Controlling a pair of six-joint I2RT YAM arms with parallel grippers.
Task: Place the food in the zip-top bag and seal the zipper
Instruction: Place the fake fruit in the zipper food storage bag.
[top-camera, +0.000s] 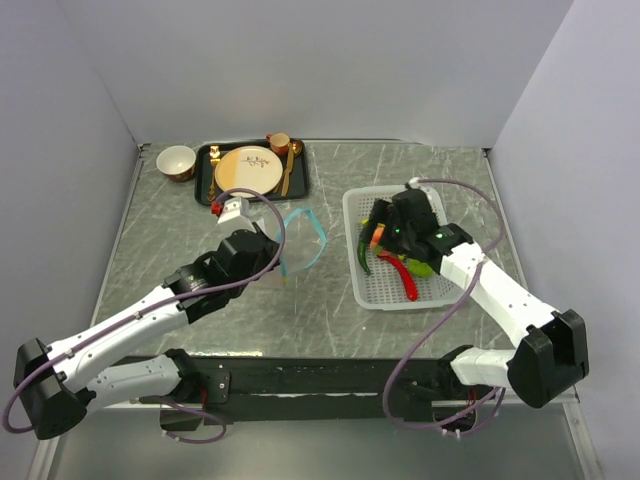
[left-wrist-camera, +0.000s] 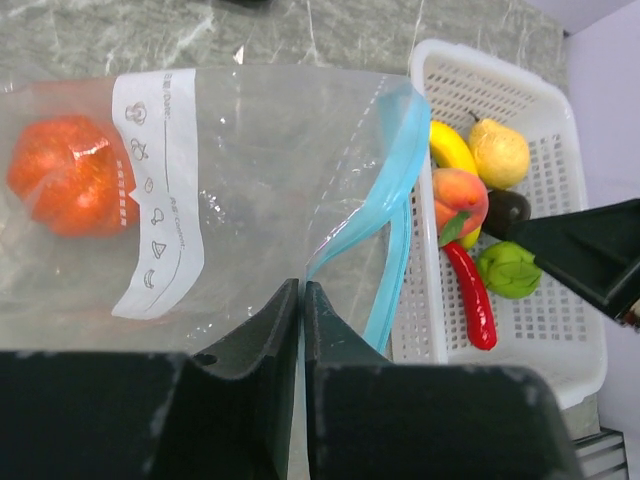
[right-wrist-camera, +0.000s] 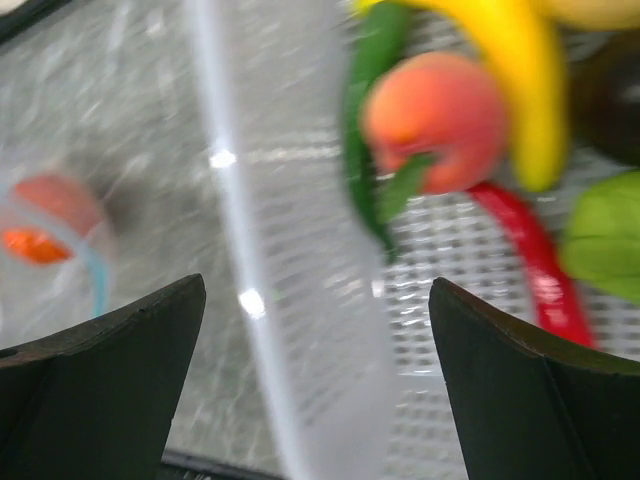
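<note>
Your two arms reach over a grey tabletop (top-camera: 330, 310). Your left tool (left-wrist-camera: 301, 295) is clenched on the clear wall of the one zip-top bag (left-wrist-camera: 250, 150), just beside its teal zipper (left-wrist-camera: 396, 240), which gapes open toward the basket. One orange tomato (left-wrist-camera: 68, 175) lies inside the bag, at its closed end. Your right tool (right-wrist-camera: 318, 300) hangs with its jaws spread wide and nothing between them, over the rim of the one white basket (left-wrist-camera: 560, 330). Seven pieces of food lie in that basket: one banana (left-wrist-camera: 450, 148), one pale pear (left-wrist-camera: 499, 152), one peach-coloured fruit (left-wrist-camera: 460, 198), one dark fruit (left-wrist-camera: 508, 210), one red chilli (left-wrist-camera: 474, 300), one lime-green ball (left-wrist-camera: 508, 270) and one green pepper (right-wrist-camera: 368, 120).
</note>
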